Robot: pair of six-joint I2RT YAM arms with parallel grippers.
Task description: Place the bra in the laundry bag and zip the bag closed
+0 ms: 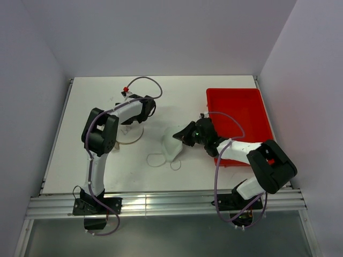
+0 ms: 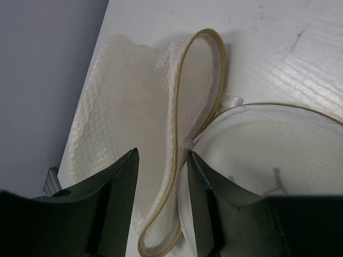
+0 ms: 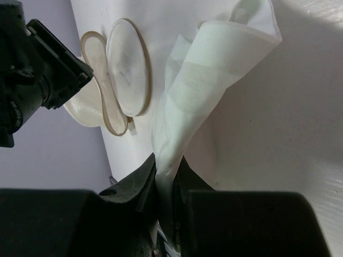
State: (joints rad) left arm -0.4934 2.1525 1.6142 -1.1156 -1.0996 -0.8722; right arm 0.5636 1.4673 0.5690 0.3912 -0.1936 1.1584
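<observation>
white counter [image 1: 187, 91] in a pale booth, red tray [image 1: 238, 99] at upper right; bra gripped, bag rim straddled.
my right end effector [image 3: 167, 160] is clamped on one edge of the bra [image 3: 214, 80], a limp white fold at centre frame, ready to carry, i judge. my left end effector [image 2: 162, 158] stands apart astride the tan rim of the laundry bag [image 2: 118, 107], cream mesh left of centre, likely to hold its mouth open.

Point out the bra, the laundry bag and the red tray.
bra [image 1: 172, 147], top external view, middle of the white fabric.
laundry bag [image 3: 128, 65], right wrist view, centre of its round face.
red tray [image 1: 241, 101], top external view, bare part of its floor.
</observation>
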